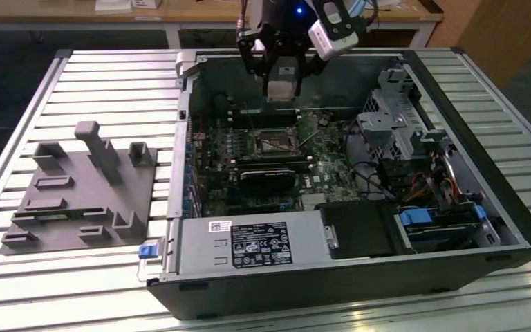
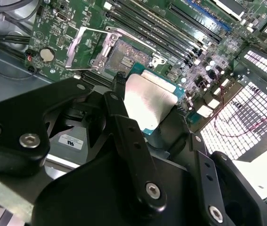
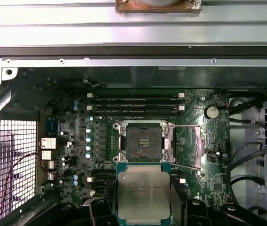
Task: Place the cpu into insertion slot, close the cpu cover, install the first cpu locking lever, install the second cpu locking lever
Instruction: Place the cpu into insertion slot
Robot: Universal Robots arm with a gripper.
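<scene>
Gripping the cpu point(image 3: 143, 195) by two opposite edges, the gripper point(image 1: 281, 90) hangs over the open computer case point(image 1: 514, 207), near the far edge of the slatted metal counter point(image 1: 108, 83). In the second wrist view its black fingers point(image 2: 128, 136) are closed on the chip, whose silver-grey top faces the camera while its green rim shows at one side.

The cpu is held in the air above the green circuit board point(image 3: 76, 136), clear of it and not yet seated. The insertion slot point(image 3: 140, 141) lies open below, its dark centre bare inside the silvery rim. The cpu cover point(image 3: 188, 146) is swung off the slot and sits just beside it, on the side toward the round coin cell point(image 3: 212, 111). The long black memory slots point(image 3: 133, 101) run along another side of the slot.

In the exterior view, the power supply box point(image 1: 247, 242) fills the case corner nearest the counter's near edge. A grey moulded fixture point(image 1: 81, 187) rests on the counter close beside the case, toward the exterior view's left.
</scene>
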